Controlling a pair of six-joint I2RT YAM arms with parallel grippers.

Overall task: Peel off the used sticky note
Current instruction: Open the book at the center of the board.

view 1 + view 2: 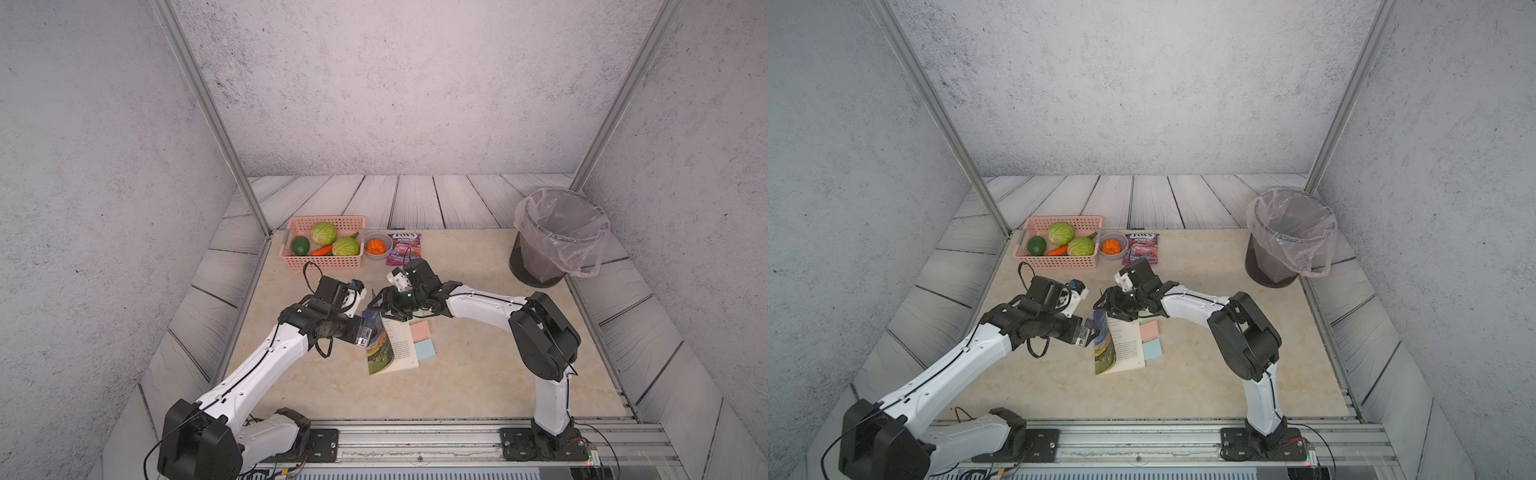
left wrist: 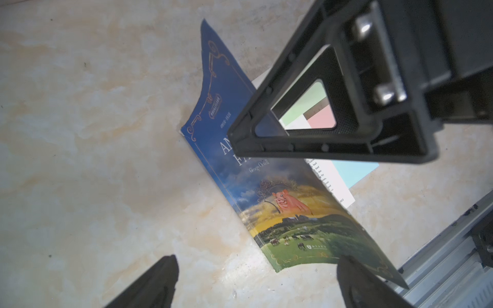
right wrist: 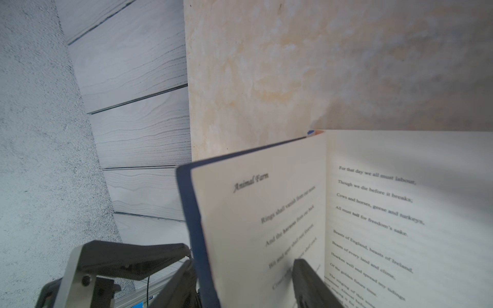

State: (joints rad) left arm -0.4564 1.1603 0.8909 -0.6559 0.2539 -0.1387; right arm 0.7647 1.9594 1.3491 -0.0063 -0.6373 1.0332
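A paperback book (image 1: 392, 349) (image 1: 1117, 349) lies on the table with its blue front cover (image 2: 229, 112) lifted upright. A pink sticky note (image 1: 420, 330) and a blue sticky note (image 1: 424, 349) stick out past the page's right edge. A green note (image 2: 301, 106) shows through the right finger's window. My right gripper (image 1: 380, 305) (image 3: 244, 285) straddles the raised cover, jaws apart: one finger outside, one on the inner page (image 3: 373, 213). My left gripper (image 1: 370, 332) (image 2: 257, 280) hangs open beside the spine, nothing between its fingers.
A pink basket (image 1: 324, 262) of toy vegetables, a grey bowl (image 1: 378, 255) and a purple candy packet (image 1: 403, 248) stand behind the book. A lined bin (image 1: 557, 237) stands at the back right. A metal rail (image 1: 415, 440) runs along the front edge.
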